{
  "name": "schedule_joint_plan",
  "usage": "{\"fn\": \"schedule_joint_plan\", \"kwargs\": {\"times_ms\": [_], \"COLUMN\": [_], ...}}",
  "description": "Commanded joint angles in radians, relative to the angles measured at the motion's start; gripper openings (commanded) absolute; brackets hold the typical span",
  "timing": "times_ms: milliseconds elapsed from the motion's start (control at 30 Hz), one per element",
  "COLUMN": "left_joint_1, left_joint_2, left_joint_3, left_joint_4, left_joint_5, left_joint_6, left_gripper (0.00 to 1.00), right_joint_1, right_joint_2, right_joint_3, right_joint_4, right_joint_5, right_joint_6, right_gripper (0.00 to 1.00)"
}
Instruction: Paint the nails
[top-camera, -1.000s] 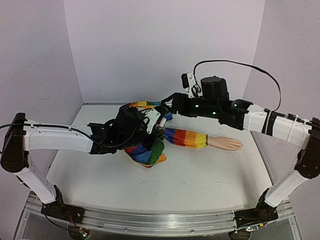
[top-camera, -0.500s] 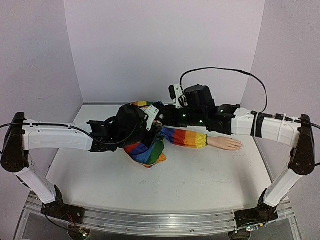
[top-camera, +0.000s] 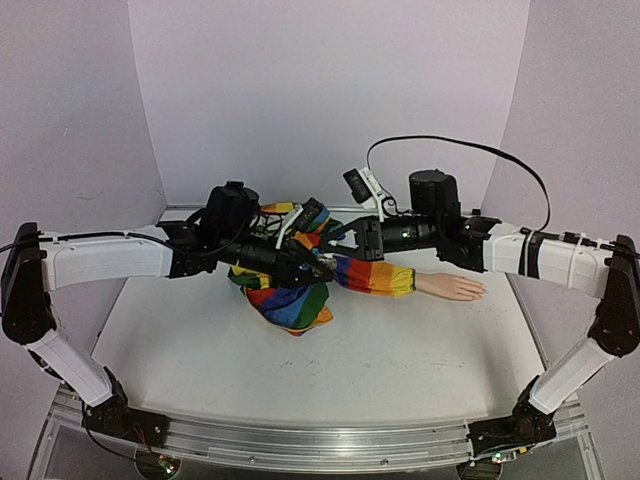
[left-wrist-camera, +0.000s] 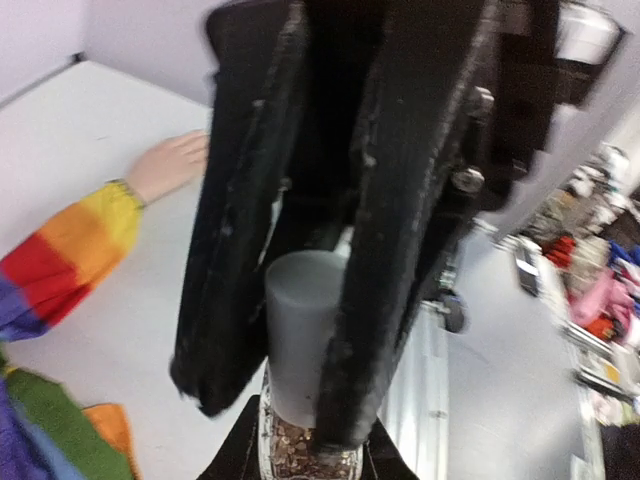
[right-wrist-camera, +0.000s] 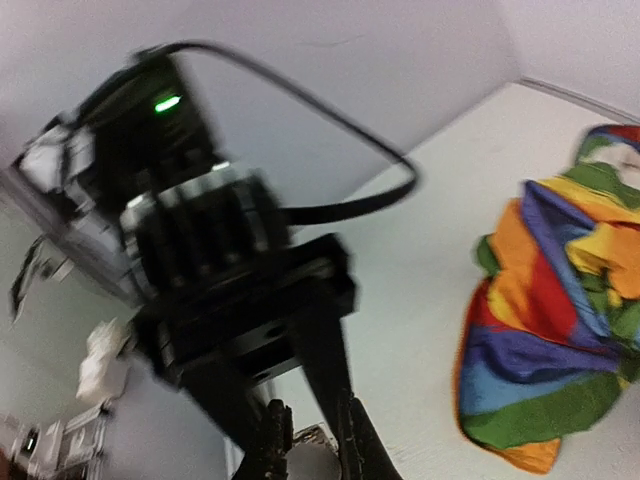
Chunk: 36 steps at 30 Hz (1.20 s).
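Observation:
A small bottle of glittery polish (left-wrist-camera: 300, 455) sits in my left gripper (left-wrist-camera: 305, 462), which is shut on its glass body. My right gripper (left-wrist-camera: 280, 400) comes in from the opposite side, and its fingers (left-wrist-camera: 235, 250) are shut on the bottle's grey cap (left-wrist-camera: 300, 320). In the top view the two grippers, left (top-camera: 318, 268) and right (top-camera: 337, 247), meet above the rainbow-striped sleeve (top-camera: 372, 275). The pale mannequin hand (top-camera: 455, 287) lies flat to the right of them, also visible in the left wrist view (left-wrist-camera: 170, 165). Its nails are too small to make out.
The bunched rainbow cloth (top-camera: 290, 300) lies under the left gripper and fills the right side of the right wrist view (right-wrist-camera: 560, 300). The white table (top-camera: 400, 360) is walled at the back and sides. A black cable (top-camera: 450, 145) arcs over the right arm.
My right gripper has moved in onto the bottle's cap and gone from open to shut. My left arm has lifted and turned its wrist, still holding the bottle.

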Motion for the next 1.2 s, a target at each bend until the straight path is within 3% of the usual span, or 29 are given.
{"fn": "schedule_joint_plan", "kwargs": {"times_ms": [0,100,167,200,267,333,433,500,633,867,1100,1167], "left_joint_1": [0.007,0.012,0.013,0.013,0.013,0.010,0.005,0.001,-0.005,-0.037,-0.110,-0.120], "left_joint_2": [-0.081,-0.116,-0.133,-0.136,-0.142,-0.157,-0.170,-0.159,-0.132,-0.076,-0.050,-0.039], "left_joint_3": [0.031,-0.002,-0.019,-0.021,-0.030,-0.055,-0.088,-0.094,-0.082,-0.045,-0.019,-0.007], "left_joint_4": [0.101,0.102,0.103,0.102,0.098,0.097,0.094,0.093,0.090,0.082,0.075,0.074], "left_joint_5": [0.647,0.551,0.428,0.320,0.077,-0.106,-0.369,-0.484,-0.624,-0.654,-0.745,-0.752], "left_joint_6": [-0.008,0.027,0.048,0.037,0.024,0.030,0.002,-0.007,-0.054,-0.076,-0.059,-0.047], "left_gripper": [0.00,0.00,0.00,0.00,0.00,0.00,0.00,0.00,0.00,0.00,0.00,0.00], "right_joint_1": [-0.016,-0.016,-0.020,-0.022,-0.024,-0.024,-0.024,-0.024,-0.018,0.039,0.103,0.123], "right_joint_2": [-0.057,-0.050,-0.070,-0.087,-0.123,-0.150,-0.155,-0.153,-0.122,-0.018,0.085,0.101], "right_joint_3": [0.004,-0.006,-0.019,-0.027,-0.040,-0.045,0.007,0.036,0.055,0.146,0.229,0.231], "right_joint_4": [0.180,0.178,0.169,0.158,0.121,0.092,-0.006,-0.066,-0.100,-0.112,-0.141,-0.141], "right_joint_5": [-0.611,-0.562,-0.424,-0.309,-0.092,0.118,0.352,0.464,0.518,0.577,0.599,0.598], "right_joint_6": [-0.142,-0.134,-0.128,-0.121,-0.113,-0.082,-0.029,0.029,0.180,0.233,0.245,0.244], "right_gripper": [0.00,0.00,0.00,0.06,0.38,0.63,0.76,0.78,0.77,0.70,0.50,0.49]}}
